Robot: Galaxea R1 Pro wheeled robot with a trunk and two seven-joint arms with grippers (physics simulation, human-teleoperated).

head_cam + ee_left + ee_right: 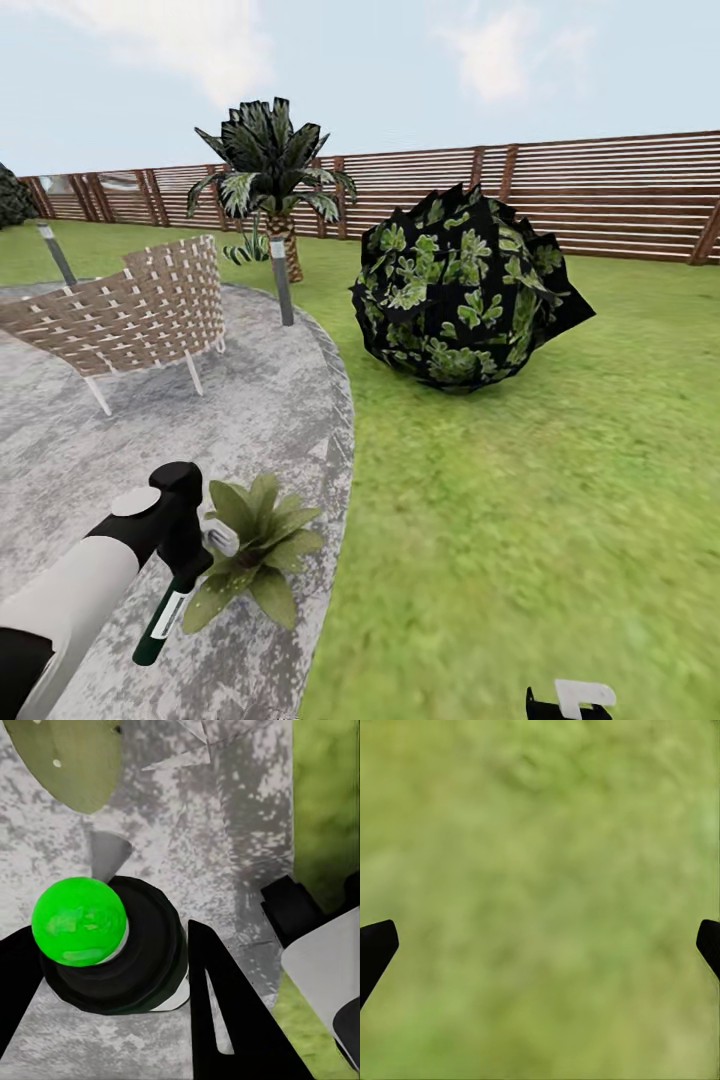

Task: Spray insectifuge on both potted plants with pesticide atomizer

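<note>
Left pincer [185, 560] is gripping the sprayer [165, 618] near its top, fingers clenched on the dark green body; the white label and lower end are hanging below the pincer, tilted slightly. In the left wrist view the sprayer [112, 945] is sitting between the two black fingers [225, 1012], its bright green cap facing the camera.

Potted plant [255, 555] is sitting on the grey paved patio [280, 400], just beside the left pincer and touching or nearly touching the sprayer's nozzle head; contact cannot be told. One leaf [75, 761] is showing ahead of the sprayer in the left wrist view.

Beyond the pincer: woven chair [130, 310], lamp post [283, 280], palm [270, 170], dark bush [465, 290], slatted fence [600, 190].

Right pincer [540, 945] is hanging released over the lawn [540, 855], fingertips wide apart.
</note>
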